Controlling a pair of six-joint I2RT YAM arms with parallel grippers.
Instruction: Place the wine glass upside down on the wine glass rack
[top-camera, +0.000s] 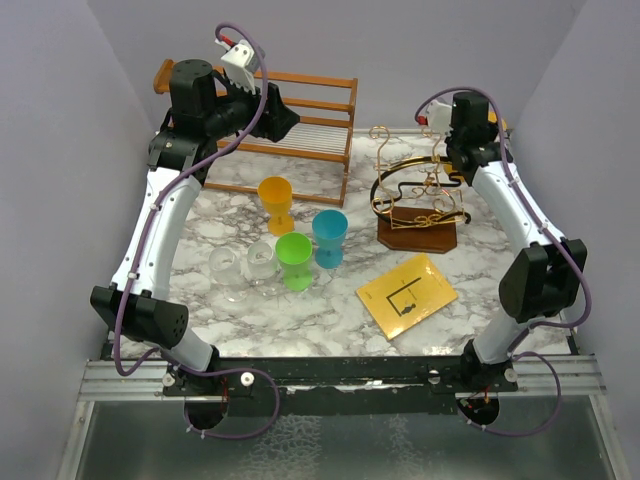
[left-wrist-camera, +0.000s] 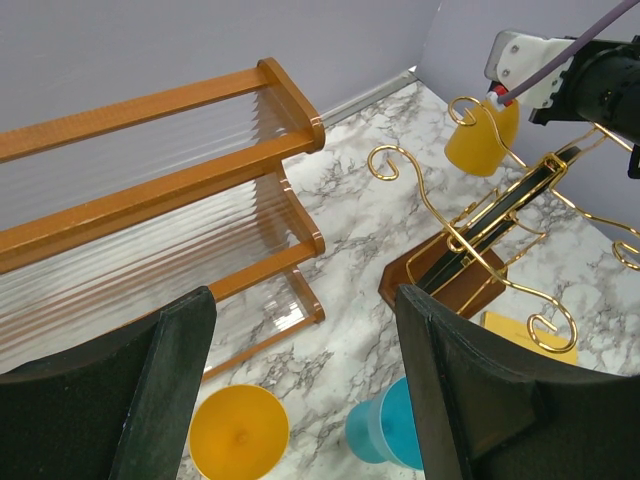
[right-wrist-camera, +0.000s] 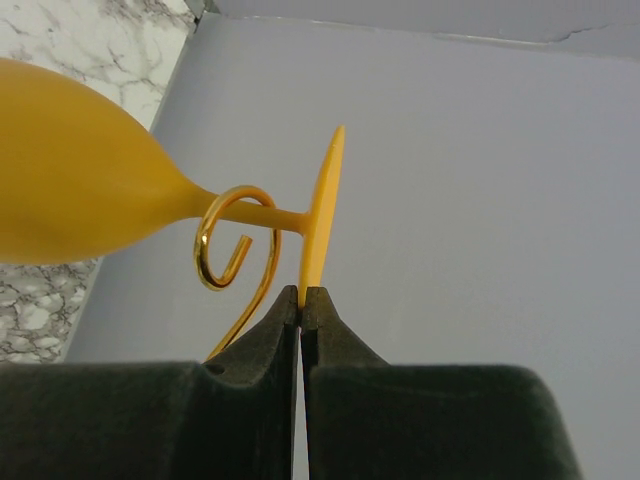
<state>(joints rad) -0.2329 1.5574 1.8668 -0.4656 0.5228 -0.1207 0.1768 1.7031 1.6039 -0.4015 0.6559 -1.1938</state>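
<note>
The yellow wine glass (right-wrist-camera: 70, 180) hangs bowl down at the far side of the wine glass rack (left-wrist-camera: 470, 250). Its stem passes through a curled gold hook (right-wrist-camera: 225, 240). My right gripper (right-wrist-camera: 301, 292) is shut on the rim of the glass's flat foot. From the left wrist view the same glass (left-wrist-camera: 480, 140) shows under the right wrist, above the rack's dark wooden base (left-wrist-camera: 400, 285). My left gripper (left-wrist-camera: 305, 295) is open and holds nothing. It hovers high beside the wooden shelf, well left of the rack (top-camera: 415, 190).
An orange-brown slatted shelf (top-camera: 300, 120) stands at the back left. Yellow (top-camera: 275, 200), blue (top-camera: 329, 237) and green (top-camera: 294, 260) glasses and two clear ones (top-camera: 245, 268) stand mid-table. A yellow card (top-camera: 406, 294) lies in front of the rack.
</note>
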